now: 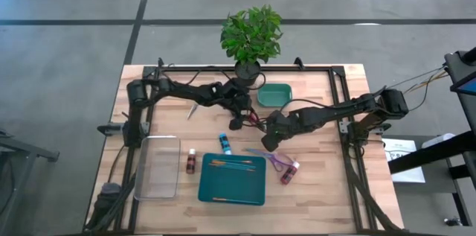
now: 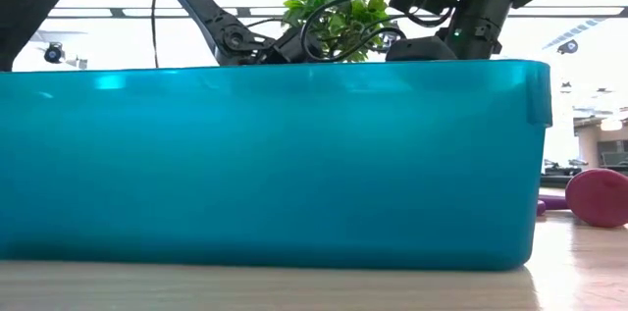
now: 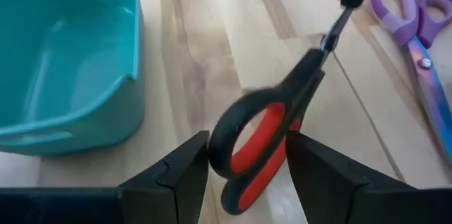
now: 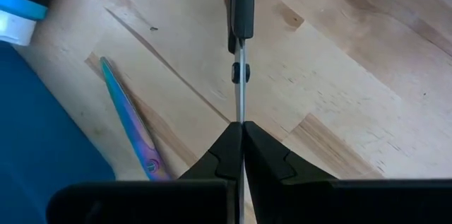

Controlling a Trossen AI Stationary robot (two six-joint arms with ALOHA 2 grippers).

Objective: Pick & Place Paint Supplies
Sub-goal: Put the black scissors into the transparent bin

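**Ana:** Between the fingers of the left claw (image 3: 247, 162), what do you see?

**Ben:** I see the black and red handle of the scissors (image 3: 263, 136). One finger is on each side of the handle loop, and the claw is half open and closing on it.

**Ana:** And the right claw (image 4: 240, 141)?

**Ben:** It is closed tight on the thin metal blade of the same scissors. Only this claw holds them just above the table (image 1: 327, 191), a little toward 12 o'clock from the middle. From above, the left claw is at the 10 o'clock end of the scissors and the right claw at the 4 o'clock end.

**Ana:** Where are the paint things?

**Ben:** The blue bottle (image 1: 224, 144) lies on the wood at 7 o'clock from the claws. The dark red bottle (image 1: 191, 162) lies further out at 8 o'clock. Another reddish bottle (image 1: 289, 172) lies at 5 o'clock, just beside the purple scissors (image 1: 271, 158). The brushes (image 1: 230, 163) with orange handles lie inside the teal tray (image 1: 232, 185), at 6 o'clock of the table, and the blue bottle points to its upper rim.

**Ana:** What else is there?

**Ben:** A clear tray (image 1: 158, 166) sits at 9 o'clock from the teal one. A small green bin (image 1: 274, 95) and a potted plant (image 1: 251, 33) stand at 12 o'clock of the table.
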